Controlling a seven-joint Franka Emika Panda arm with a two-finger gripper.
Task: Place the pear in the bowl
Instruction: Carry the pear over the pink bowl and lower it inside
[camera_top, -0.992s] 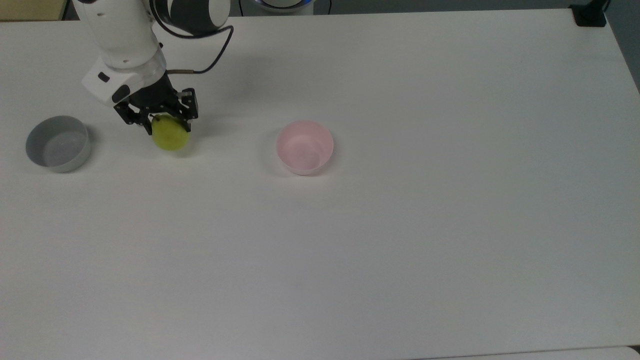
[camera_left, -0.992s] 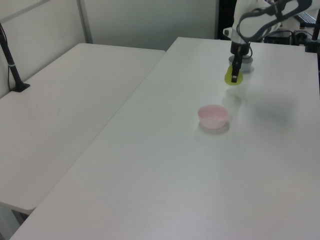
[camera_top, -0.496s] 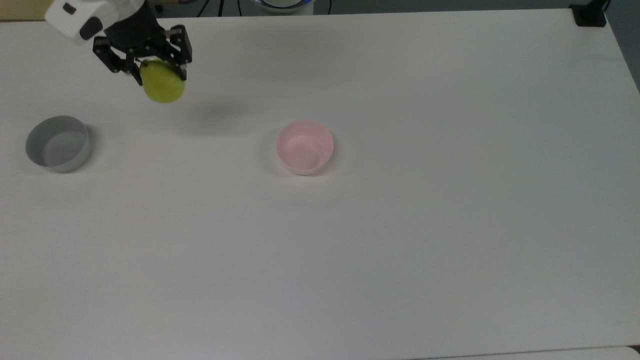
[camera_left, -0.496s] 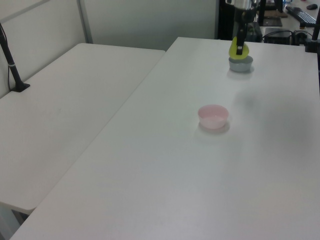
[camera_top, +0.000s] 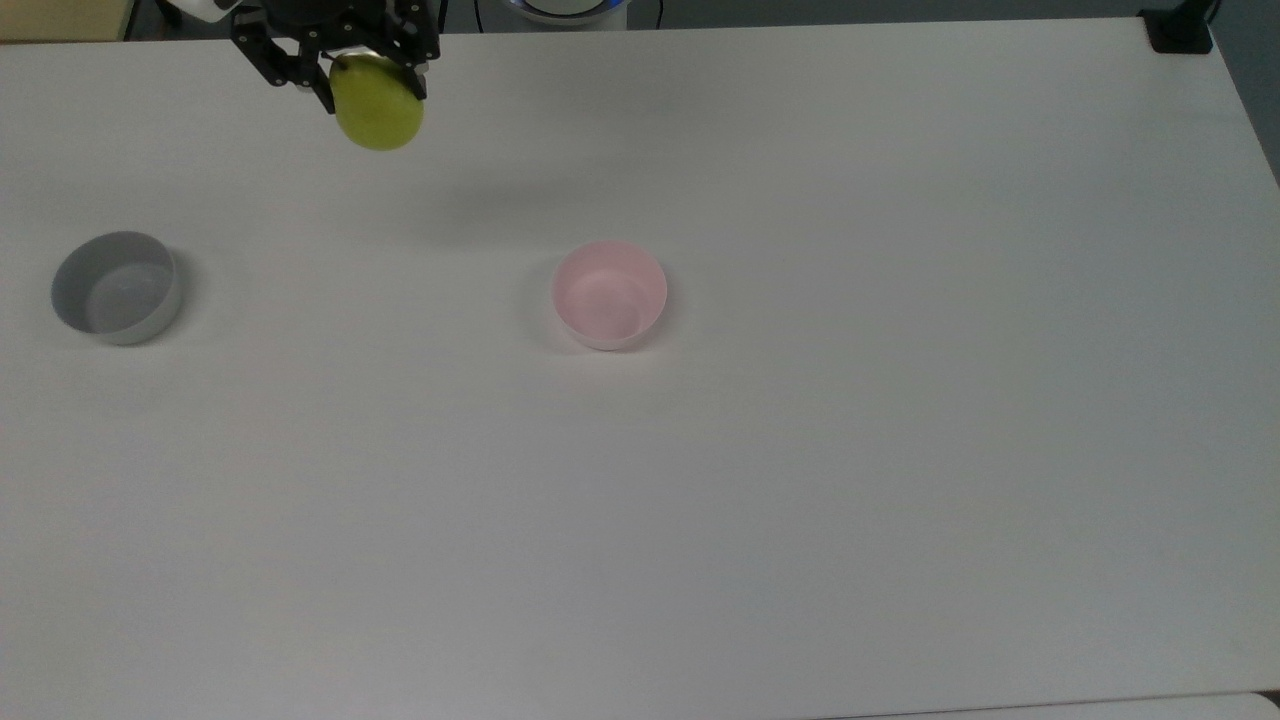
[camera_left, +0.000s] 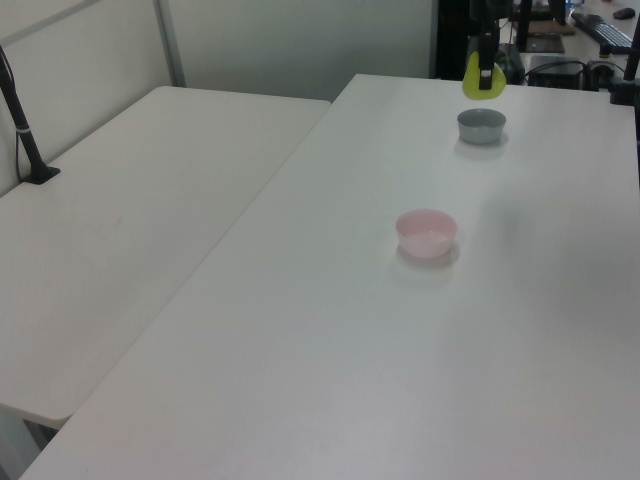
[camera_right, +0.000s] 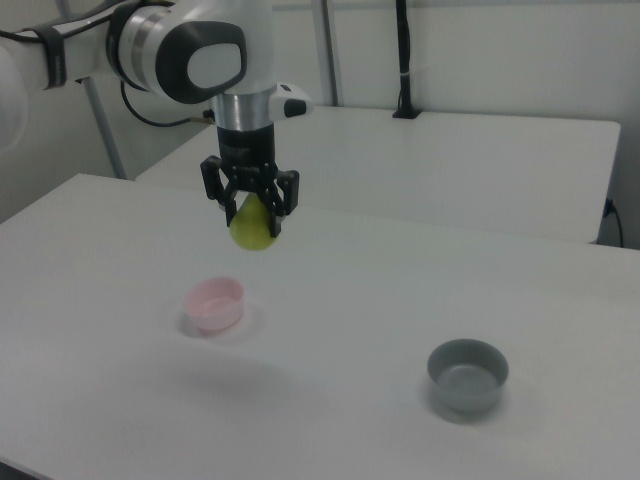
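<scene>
We log the pear (camera_top: 378, 105) as airborne: it hangs well clear of the white table (camera_top: 800, 450), clamped between the black fingers of the gripper (camera_top: 372, 82), which are clenched on its upper half so that the rounded yellow-green lower part sticks out below them. In the top view the fruit sits near the top edge, left of centre. In the right view we see the pear (camera_right: 254, 226) under the gripper (camera_right: 254, 215), which points straight down from the white arm (camera_right: 190, 45); the fruit is above the table and higher than the bowl. In the left view the pear (camera_left: 477, 76) appears at the far end of the table, with one dark finger (camera_left: 486, 72) crossing its face.

The pink bowl (camera_top: 609, 294) stands upright on the table, nothing inside it, well apart from the pear; in the top view it lies to the pear's lower right, and a faint shadow falls on the table between them. In the right view the pink bowl (camera_right: 215, 303) is below and slightly to the left of the hanging fruit. In the left view the pink bowl (camera_left: 427, 232) sits mid-table, nearer the camera than the pear.

A grey bowl (camera_top: 117, 287) rests upright near the top view's left edge, also with nothing in it. In the right view the grey bowl (camera_right: 467, 374) is at the lower right; in the left view the grey bowl (camera_left: 481, 125) is just below the pear.

A second white table (camera_left: 130, 210) stands alongside, on the left view's left.
</scene>
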